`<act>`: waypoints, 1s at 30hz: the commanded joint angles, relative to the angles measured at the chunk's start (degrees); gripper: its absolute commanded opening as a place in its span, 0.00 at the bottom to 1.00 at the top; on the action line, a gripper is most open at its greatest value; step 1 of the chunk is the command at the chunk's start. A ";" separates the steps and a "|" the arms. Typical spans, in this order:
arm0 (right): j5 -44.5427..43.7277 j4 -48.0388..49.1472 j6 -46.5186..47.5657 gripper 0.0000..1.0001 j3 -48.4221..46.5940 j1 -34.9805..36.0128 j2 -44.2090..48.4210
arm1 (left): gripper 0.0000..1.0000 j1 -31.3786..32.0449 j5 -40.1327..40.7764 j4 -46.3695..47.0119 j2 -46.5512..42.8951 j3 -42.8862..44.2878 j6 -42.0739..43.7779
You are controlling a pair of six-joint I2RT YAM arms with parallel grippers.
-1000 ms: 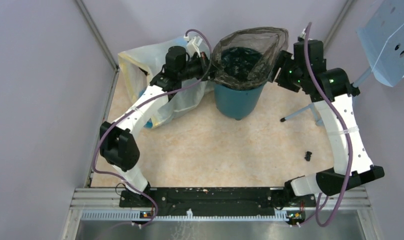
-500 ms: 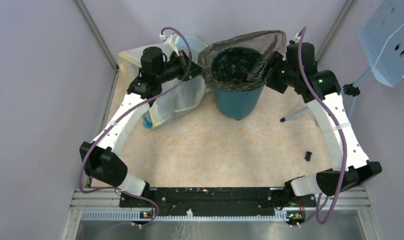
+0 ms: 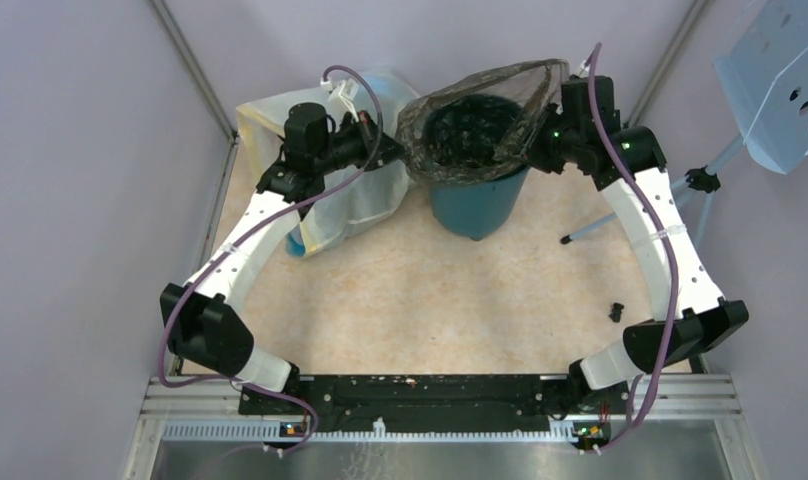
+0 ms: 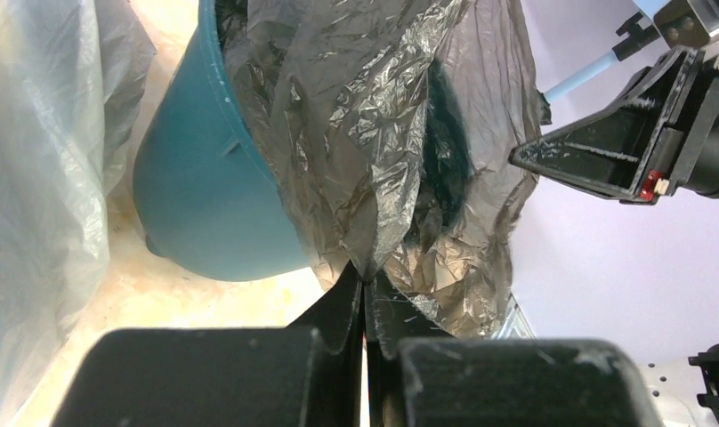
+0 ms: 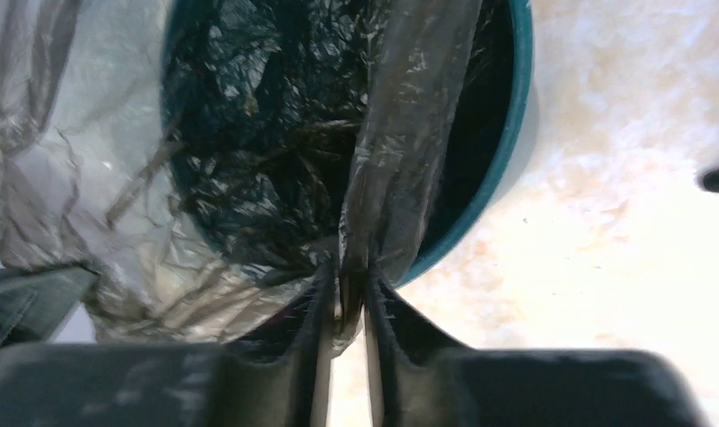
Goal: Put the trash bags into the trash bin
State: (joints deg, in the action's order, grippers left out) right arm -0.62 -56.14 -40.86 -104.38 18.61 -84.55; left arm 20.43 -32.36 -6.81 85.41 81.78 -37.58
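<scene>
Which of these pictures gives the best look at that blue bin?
The overhead view: it shows the trash bin's whole body below the black trash bag draped over its mouth. The left wrist view shows only one side wall; the right wrist view looks into its mouth and shows part of the rim.

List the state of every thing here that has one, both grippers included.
Thin glossy black plastic trash bag: mouth stretched open above the bin, lower part hanging inside it.
Round teal-blue plastic bin: upright, bag partly inside.
Left gripper: shut on the bag's edge.
Right gripper: shut on a fold of the opposite edge.
Large translucent whitish bag: slumped beside the bin, not gripped.
</scene>
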 commanded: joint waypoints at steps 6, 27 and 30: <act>-2.71 -5.06 4.83 0.00 2.87 0.07 5.03 | 0.00 -1.97 0.46 1.42 2.19 -0.13 0.64; 4.68 10.91 9.38 0.29 17.38 -7.65 5.03 | 0.05 -2.08 0.18 6.37 12.60 -0.30 3.83; 4.50 10.66 11.37 0.44 16.17 -8.67 5.12 | 0.13 -2.14 0.50 6.09 14.42 1.94 3.96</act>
State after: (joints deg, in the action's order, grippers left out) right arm 2.55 -49.10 -32.80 -84.77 11.31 -79.53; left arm 18.55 -32.12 -4.08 98.45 79.24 -35.16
